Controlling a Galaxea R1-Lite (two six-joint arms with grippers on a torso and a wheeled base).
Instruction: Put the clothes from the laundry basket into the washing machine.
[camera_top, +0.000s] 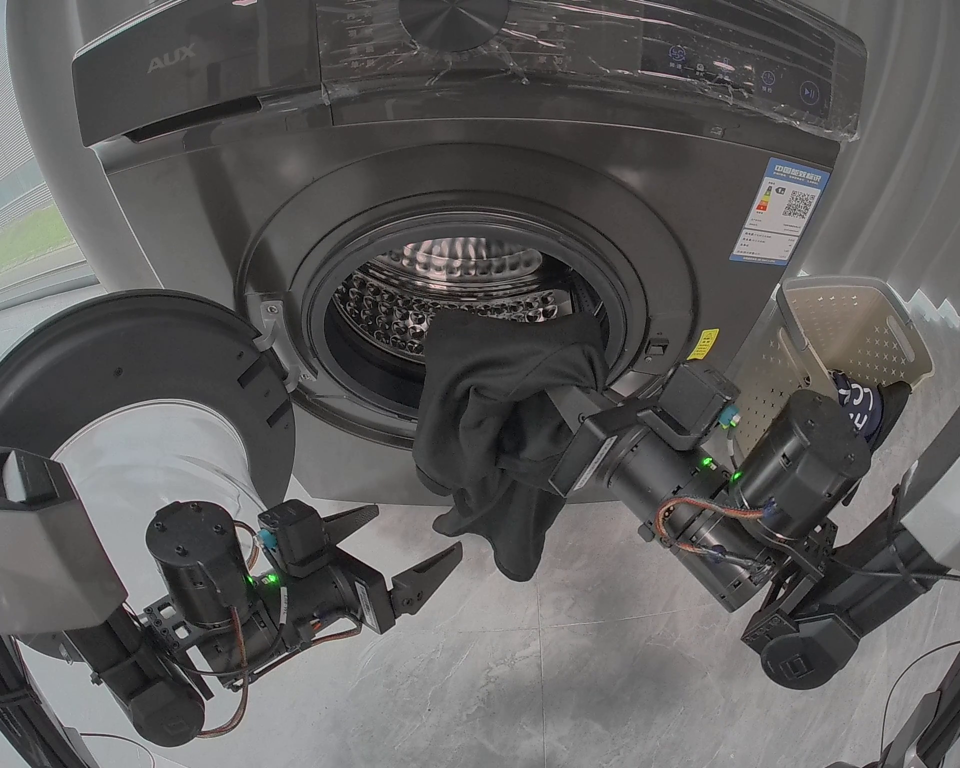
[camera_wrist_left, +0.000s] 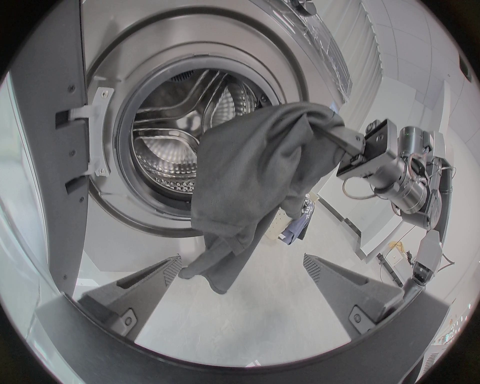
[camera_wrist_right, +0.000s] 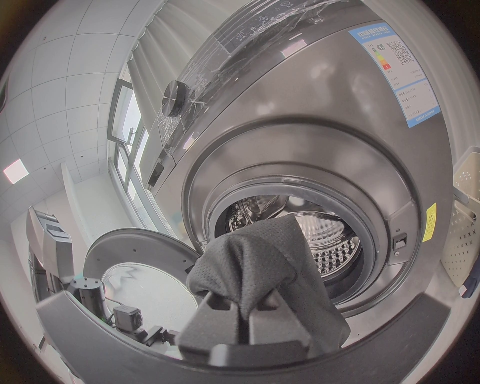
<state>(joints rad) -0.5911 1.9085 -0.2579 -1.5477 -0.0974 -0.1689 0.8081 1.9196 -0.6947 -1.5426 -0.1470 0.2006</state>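
The right gripper (camera_wrist_right: 244, 312) is pinching the dark garment (camera_top: 490, 420), which is draping before the washing machine (camera_top: 440, 290) mouth; it should be reaching far inside before releasing, since cloth is dangling below the rim. The left gripper (camera_top: 415, 530) is hanging open, near-left

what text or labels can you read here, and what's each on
Drawer front: brand lettering, not quoted here.
Blue label on the washer: too small to read.
Yellow sticker: too small to read.
Control panel: blurred icons.
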